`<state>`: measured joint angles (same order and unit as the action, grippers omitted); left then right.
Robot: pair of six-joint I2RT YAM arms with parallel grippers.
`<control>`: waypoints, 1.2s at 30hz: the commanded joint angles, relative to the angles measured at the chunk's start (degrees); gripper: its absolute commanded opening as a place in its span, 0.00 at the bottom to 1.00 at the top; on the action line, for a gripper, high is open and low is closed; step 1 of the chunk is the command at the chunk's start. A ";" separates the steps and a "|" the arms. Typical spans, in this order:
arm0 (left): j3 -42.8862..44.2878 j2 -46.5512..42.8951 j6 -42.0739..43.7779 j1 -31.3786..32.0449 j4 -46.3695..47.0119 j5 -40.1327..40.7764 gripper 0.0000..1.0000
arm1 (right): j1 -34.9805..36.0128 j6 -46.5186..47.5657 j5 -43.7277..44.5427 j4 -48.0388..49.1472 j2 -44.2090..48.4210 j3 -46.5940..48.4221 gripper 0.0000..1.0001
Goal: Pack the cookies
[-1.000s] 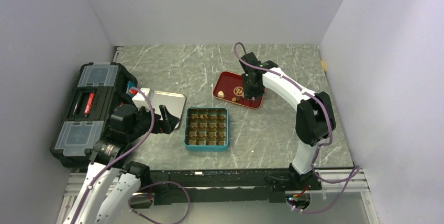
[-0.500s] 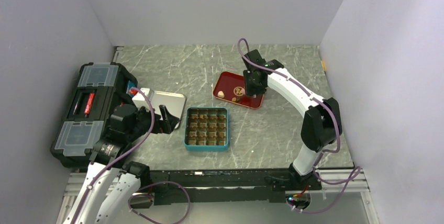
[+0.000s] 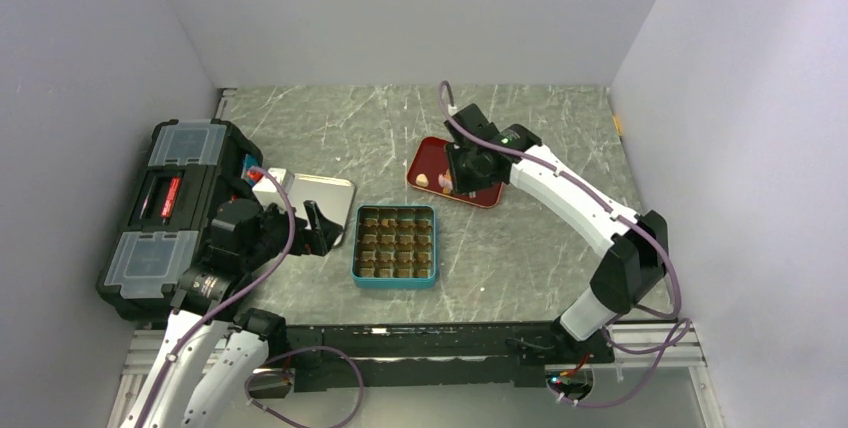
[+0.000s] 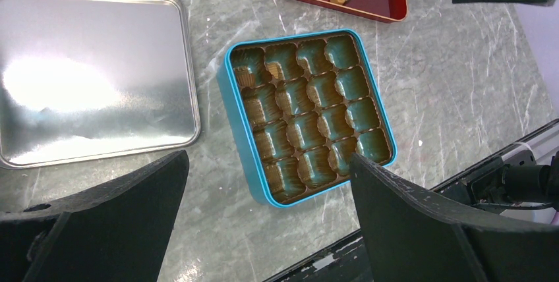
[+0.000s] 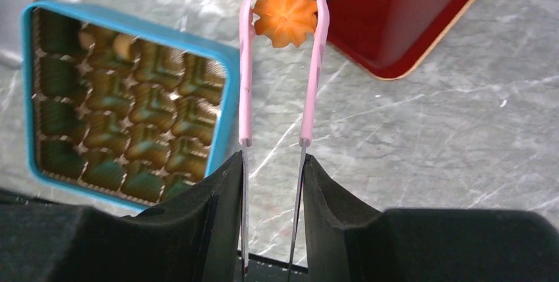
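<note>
Orange flower cookie was pinched in tongs, squeezed by right gripper; carry to empty teal tin cell judged next.

The cookie is orange, tongs pink, tin teal.

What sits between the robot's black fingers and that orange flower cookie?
A pair of pink tongs: the right fingers clamp its arms, and its tips pinch the orange flower cookie. The right wrist view shows it.
</note>
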<state>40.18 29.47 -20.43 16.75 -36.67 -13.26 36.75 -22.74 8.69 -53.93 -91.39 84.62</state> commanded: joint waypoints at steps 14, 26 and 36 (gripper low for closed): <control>1.19 -0.04 0.47 0.21 1.82 0.09 0.99 | 12.34 -5.30 -4.99 1.44 7.83 -0.41 0.10; 1.13 -0.35 0.47 0.21 1.77 0.07 0.99 | 15.92 -8.04 -10.67 5.32 9.68 -5.65 0.11; 1.11 -0.44 0.47 0.21 1.77 0.08 0.99 | 17.55 -9.42 -12.26 8.28 8.97 -7.68 0.11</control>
<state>40.18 29.45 -20.43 16.75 -36.67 -13.23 53.78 -30.57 -2.09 -49.54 -84.09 76.88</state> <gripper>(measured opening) 0.989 0.366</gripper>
